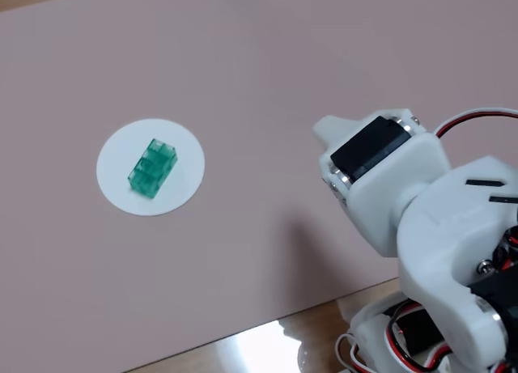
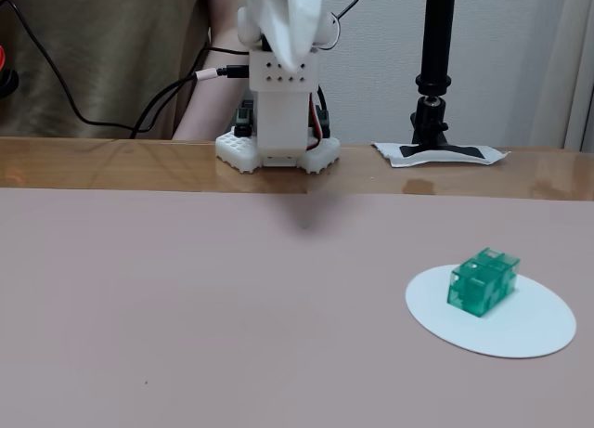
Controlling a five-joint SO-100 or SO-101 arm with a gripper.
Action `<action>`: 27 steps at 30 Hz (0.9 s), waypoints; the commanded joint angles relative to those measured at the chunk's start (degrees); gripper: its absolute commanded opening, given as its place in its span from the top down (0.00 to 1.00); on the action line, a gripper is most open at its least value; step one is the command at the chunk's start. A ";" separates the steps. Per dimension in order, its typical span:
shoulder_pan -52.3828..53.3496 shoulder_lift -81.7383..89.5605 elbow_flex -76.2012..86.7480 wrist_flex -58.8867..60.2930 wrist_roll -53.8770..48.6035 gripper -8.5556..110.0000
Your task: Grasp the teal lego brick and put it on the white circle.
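Brick (image 1: 151,167) sits on the circle (image 1: 182,144), left-centre of the frame in a fixed view seen from above; in the other fixed view the brick (image 2: 482,281) is lower right, on the left half of the circle (image 2: 529,330). It lies fully inside the rim, studs up, long side skewed to the picture edges. Nothing touches it. By the look of it the placing is done.

Arm (image 1: 421,219) is at the right edge of the top-down view, well apart from the brick, folded near its base. In the other view the arm (image 2: 283,66) stands upper centre, behind the pink mat (image 2: 186,307), on the wooden table (image 2: 93,163). The gripper's tip shows as a white blur at the top of that view; fingers are not clearly visible in either, so I cannot tell whether it is parted or closed. It holds nothing that I can see.

Step in hand, as I judge it: retreat to rest. To do it well, keep the arm high and back and avoid sweeping over the circle, as a nudge could push the brick off the disc. A black stand (image 2: 436,66) is upper right, clear of the arm.
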 commanded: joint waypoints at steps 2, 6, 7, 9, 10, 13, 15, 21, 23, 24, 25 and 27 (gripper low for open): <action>-0.62 0.62 2.20 -0.79 0.35 0.93; -0.62 0.62 4.39 -1.05 0.62 0.93; -0.62 0.62 5.19 -1.23 0.62 0.93; -0.62 0.62 7.21 -1.67 0.88 0.93; -0.62 0.62 8.09 -1.85 0.97 0.93; -0.44 0.62 9.76 -2.46 1.41 0.93; -0.44 0.62 10.99 -2.99 1.58 0.93; -0.44 0.62 15.03 -3.60 1.67 0.93; -0.44 0.62 15.82 -4.04 1.76 0.93; -0.44 0.62 16.44 -4.39 1.85 0.93; -0.44 0.62 17.14 -4.92 1.85 0.93; -0.44 0.62 18.19 -5.71 2.11 0.93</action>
